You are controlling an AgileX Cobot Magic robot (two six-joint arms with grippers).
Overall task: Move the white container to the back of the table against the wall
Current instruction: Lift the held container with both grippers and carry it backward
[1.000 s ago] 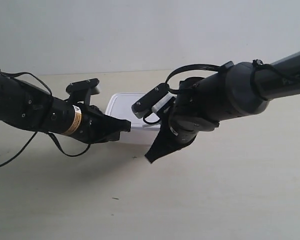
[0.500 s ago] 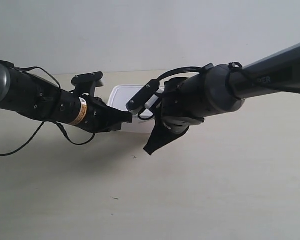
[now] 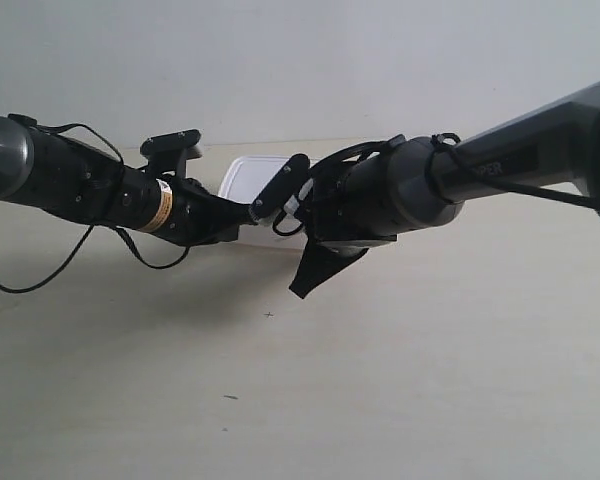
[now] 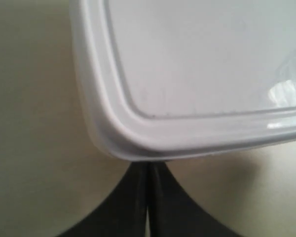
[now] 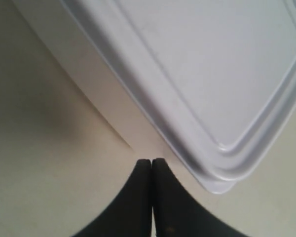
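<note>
The white container [image 3: 246,174] has slid back across the worktop [image 3: 400,380] in the last second. In the exterior view it now lies clearly nearer the wall [image 3: 300,70] than it did, and both my arms reach further out behind it.

The arm at the exterior view's left [image 3: 100,195] and the arm at the exterior view's right [image 3: 410,190] flank the box's near side. Between them they hide most of it, so only the far part of the lid [image 4: 202,54] shows above them.

My left jaws are pressed together, and their tips sit tucked under the lid's rim at one near corner. My right jaws are also together, with their tips at the foot of the box's side wall close to the other near corner. From the right wrist view I cannot tell whether they touch it or are just beside it. Neither pair holds anything, so I judge this to be a two-sided push rather than a lift.

The box looks close to the back edge now. A thin strip of worktop still seems to show beyond it, so I judge it is not yet against the wall. A little more even pushing from both sides should finish the job, provided the box does not twist.
</note>
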